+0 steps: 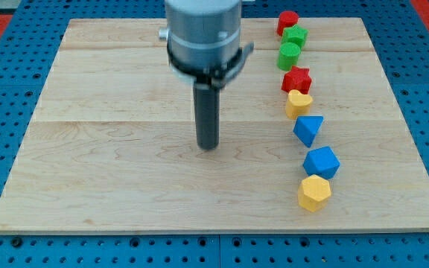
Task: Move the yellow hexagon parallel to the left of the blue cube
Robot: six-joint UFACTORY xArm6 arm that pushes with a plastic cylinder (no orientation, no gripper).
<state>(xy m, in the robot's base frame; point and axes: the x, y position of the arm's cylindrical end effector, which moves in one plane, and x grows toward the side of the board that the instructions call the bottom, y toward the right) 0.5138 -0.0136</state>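
Note:
The yellow hexagon [314, 193] lies near the view's bottom right, touching the lower left edge of the blue cube [322, 161] just above it. My tip [208, 146] rests on the board near its middle, well to the left of both blocks and a little higher in the view. It touches no block.
A column of blocks runs up the view's right: a blue triangular block [307, 129], a yellow heart [298, 103], a red star [296, 79], a green cylinder [290, 54], a green star [296, 36] and a red block [287, 20]. The wooden board [110, 171] sits on blue pegboard.

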